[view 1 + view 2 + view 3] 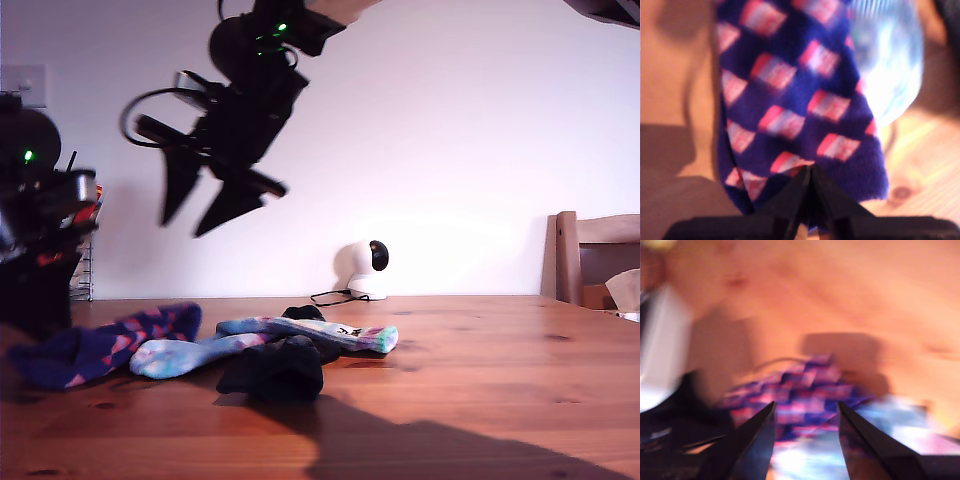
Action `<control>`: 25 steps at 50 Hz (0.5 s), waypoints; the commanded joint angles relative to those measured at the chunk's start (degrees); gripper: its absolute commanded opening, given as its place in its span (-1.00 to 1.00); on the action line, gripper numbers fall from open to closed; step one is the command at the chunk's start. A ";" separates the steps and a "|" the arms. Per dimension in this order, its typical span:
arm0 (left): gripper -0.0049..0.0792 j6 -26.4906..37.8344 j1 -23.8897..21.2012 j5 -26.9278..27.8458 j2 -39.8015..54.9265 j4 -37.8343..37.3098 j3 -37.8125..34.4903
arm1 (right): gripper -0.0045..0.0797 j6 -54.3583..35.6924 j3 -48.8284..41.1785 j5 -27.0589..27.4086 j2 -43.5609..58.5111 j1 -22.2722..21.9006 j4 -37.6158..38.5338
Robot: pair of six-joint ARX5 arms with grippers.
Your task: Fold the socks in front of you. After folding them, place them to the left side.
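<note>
Black sock [272, 371] frontmost, lengthwise toward cam.

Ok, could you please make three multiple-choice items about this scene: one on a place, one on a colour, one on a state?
1. In the exterior view, where does the black sock lie?
A. On the table, in front of the tie-dye sock
B. On the chair
C. Behind the white camera

2. What colour are the blocks on the navy-purple sock?
A. Green
B. Pink-red
C. Yellow

3. How are the jaws of my second gripper?
A. Shut on a sock
B. Open, holding nothing
C. Shut, resting on the table

Key: 1 A, the black sock is nearest the camera, before the tie-dye sock. 2 B, the navy-purple sock shows pink-red blocks. 3 B, my second gripper is spread in the air.
</note>
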 commanded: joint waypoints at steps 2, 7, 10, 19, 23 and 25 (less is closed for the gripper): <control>-0.93 -0.33 -0.02 0.02 -0.81 1.44 -0.50 | -0.08 -0.35 0.28 1.55 1.55 0.17 -2.71; -0.93 -0.55 -0.02 0.81 -0.87 3.26 -0.50 | -0.12 -0.37 0.28 0.90 1.16 -0.42 -6.54; -0.93 -0.83 -0.02 2.08 -0.92 4.35 -0.37 | -0.30 -0.79 0.28 0.50 1.01 -0.92 -9.01; -0.93 -2.82 -0.02 6.60 -1.60 6.05 0.33 | -0.92 -3.26 0.28 -2.86 0.94 -2.75 -11.80; -0.93 -2.95 -0.02 7.65 -2.62 7.21 0.35 | -0.92 -3.58 0.31 -4.87 0.94 -3.50 -12.00; -0.93 -2.97 -0.02 7.63 -2.89 8.22 0.37 | -0.92 -3.56 0.28 -5.51 0.94 -3.72 -12.02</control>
